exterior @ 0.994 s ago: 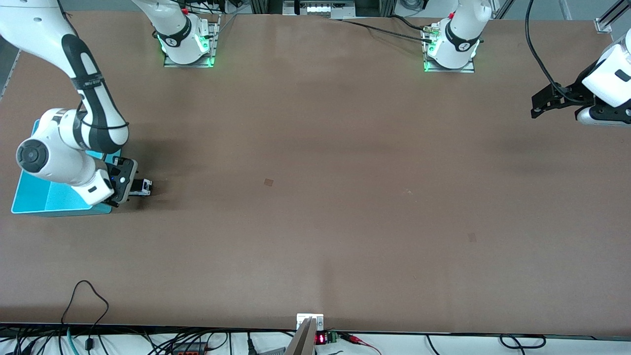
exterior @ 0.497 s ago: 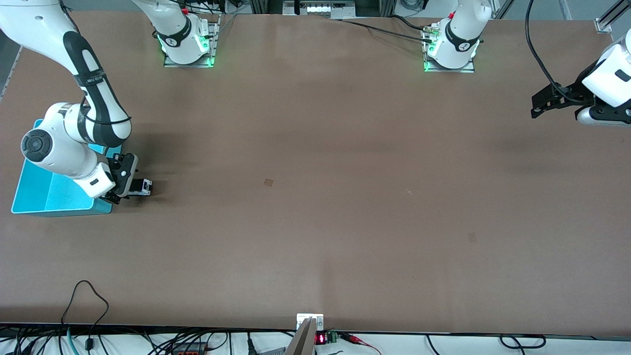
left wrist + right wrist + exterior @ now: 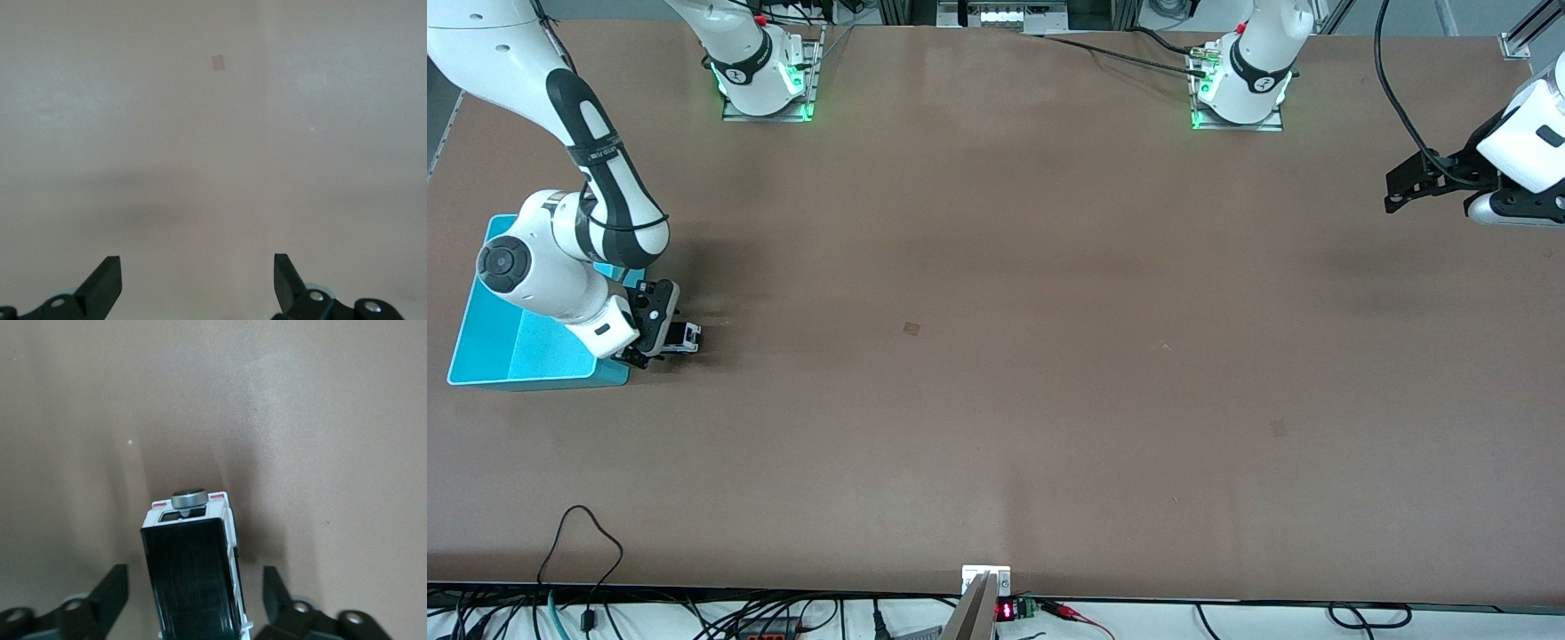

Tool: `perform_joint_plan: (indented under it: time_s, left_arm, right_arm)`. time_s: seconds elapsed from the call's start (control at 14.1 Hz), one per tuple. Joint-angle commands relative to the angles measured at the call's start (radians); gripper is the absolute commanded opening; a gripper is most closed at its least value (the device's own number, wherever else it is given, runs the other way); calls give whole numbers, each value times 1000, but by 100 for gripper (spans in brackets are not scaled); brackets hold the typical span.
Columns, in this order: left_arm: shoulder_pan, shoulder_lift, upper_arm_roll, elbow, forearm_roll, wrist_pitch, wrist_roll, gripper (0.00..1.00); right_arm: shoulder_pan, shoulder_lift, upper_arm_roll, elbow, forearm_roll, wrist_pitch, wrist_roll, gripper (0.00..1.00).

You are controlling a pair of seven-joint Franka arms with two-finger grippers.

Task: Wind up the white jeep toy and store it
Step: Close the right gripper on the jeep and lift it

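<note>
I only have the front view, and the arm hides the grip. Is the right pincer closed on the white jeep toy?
Observer: No. In the right wrist view the right pincer straddles the white jeep toy, with a gap between each of the fingers and the car's sides.
Operator: Which end points away from the wrist?
Observer: The end with a round grey disc; the black ribbed roof is nearer the wrist.
Operator: And the left pincer?
Observer: The left pincer is open over bare table; that arm waits.

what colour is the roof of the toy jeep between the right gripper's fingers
Black and ribbed, on the white jeep toy; it shows best in the right wrist view.
</note>
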Motion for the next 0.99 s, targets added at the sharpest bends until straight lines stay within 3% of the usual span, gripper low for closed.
perform_joint_plan:
  time_s: [0.0,0.07,0.21,0.5,0.78,0.92]
  left_arm:
    - [5,15,-1,32,-6,-24,17,100]
    - [5,15,-1,32,-6,-24,17,100]
    - [5,15,-1,32,-6,-24,17,100]
    - [5,15,-1,32,-6,-24,18,100]
    - [5,15,-1,30,-6,-24,18,100]
    - [5,15,-1,30,-6,-24,18,100]
  right_arm:
    - [-13,-9,12,-15,-15,17,-19,17]
    - [-12,-10,17,-13,-15,17,-20,8]
    - [-1,-23,30,-7,-15,11,-23,0]
    - [7,-72,107,53,0,-14,47,0]
    - [5,-150,107,91,0,-75,327,0]
    - [-1,-164,103,151,0,-178,456,0]
